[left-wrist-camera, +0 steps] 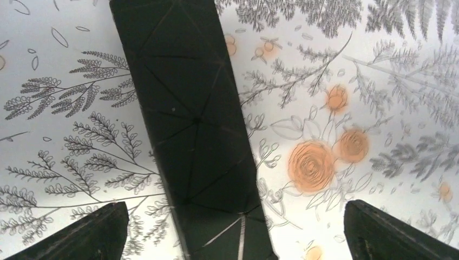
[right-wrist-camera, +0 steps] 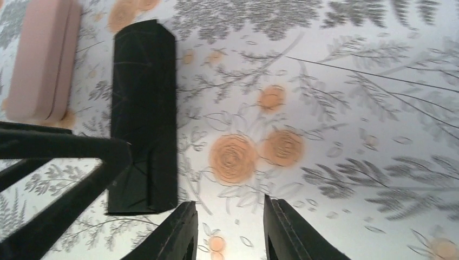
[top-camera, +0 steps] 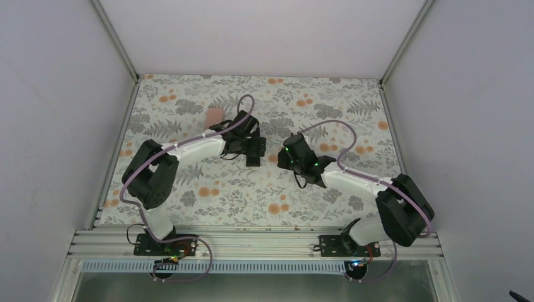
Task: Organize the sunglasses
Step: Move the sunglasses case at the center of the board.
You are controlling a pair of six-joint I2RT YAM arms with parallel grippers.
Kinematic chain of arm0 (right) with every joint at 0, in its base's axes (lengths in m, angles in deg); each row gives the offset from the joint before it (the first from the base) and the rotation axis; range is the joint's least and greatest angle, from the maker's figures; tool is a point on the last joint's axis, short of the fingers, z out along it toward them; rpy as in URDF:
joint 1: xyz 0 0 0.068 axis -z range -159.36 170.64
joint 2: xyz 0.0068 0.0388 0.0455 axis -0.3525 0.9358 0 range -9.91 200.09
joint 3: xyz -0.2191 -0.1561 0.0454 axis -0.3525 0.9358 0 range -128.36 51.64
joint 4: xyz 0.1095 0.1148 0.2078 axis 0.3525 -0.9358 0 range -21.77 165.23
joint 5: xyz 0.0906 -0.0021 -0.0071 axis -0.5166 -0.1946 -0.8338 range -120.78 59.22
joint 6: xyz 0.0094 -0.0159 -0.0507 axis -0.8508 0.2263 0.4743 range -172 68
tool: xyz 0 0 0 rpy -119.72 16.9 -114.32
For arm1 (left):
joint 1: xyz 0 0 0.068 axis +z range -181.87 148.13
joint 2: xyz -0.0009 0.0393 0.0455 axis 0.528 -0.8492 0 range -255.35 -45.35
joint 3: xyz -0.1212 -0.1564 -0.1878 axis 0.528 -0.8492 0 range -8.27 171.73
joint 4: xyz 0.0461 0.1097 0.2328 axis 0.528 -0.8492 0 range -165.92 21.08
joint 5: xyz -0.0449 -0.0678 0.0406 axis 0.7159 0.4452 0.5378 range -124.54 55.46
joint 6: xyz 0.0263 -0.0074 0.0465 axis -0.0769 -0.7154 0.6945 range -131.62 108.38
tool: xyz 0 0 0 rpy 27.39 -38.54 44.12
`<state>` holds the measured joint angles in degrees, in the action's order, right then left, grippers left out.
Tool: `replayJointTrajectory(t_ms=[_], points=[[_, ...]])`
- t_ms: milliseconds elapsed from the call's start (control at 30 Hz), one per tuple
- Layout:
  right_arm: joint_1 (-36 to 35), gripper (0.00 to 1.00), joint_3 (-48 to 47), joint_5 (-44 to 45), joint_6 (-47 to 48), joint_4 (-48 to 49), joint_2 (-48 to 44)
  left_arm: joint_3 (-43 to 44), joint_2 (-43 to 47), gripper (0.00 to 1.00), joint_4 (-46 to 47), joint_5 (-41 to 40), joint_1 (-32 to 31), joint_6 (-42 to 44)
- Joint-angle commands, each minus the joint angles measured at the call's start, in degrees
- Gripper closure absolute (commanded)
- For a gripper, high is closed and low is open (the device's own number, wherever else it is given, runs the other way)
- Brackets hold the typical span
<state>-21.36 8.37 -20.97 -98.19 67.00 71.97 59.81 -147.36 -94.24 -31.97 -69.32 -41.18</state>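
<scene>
Straddling the black faceted oblong case (left-wrist-camera: pixel 189 108) with the left gripper (left-wrist-camera: pixel 234 216), jaws gaping wide, holding nothing; right gripper (right-wrist-camera: pixel 230 227) narrowly parted, empty; seeing no sunglasses anywhere, perhaps cased — best lifting straight, not nudging it

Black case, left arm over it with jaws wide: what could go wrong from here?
1. The left gripper straddles the black case without touching it. A sideways move could drag or spin the case.
2. The right gripper, slightly open and empty, sits close to the left one, so the arms could clash.
3. The pink case lies just beside the black one. A shove could knock them together.
</scene>
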Motion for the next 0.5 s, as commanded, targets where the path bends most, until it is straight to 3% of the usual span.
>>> replayJointTrajectory(t_ms=[0, 300, 467], points=[[0.02, 0.65, 4.4, 6.92, -3.98, -1.57, -4.36, 3.07, -2.59, 0.0, -1.76, -9.44, -3.14, -3.53], [0.52, 0.64, 8.56, 6.7, -5.18, -2.02, -7.2, 6.6, -8.97, 0.0, -4.0, -14.08, -5.88, -8.12], [0.61, 0.65, 8.55, 6.49, -5.17, -1.88, -7.17, 8.74, -12.58, 0.14, -5.99, -14.27, -6.21, -8.43]])
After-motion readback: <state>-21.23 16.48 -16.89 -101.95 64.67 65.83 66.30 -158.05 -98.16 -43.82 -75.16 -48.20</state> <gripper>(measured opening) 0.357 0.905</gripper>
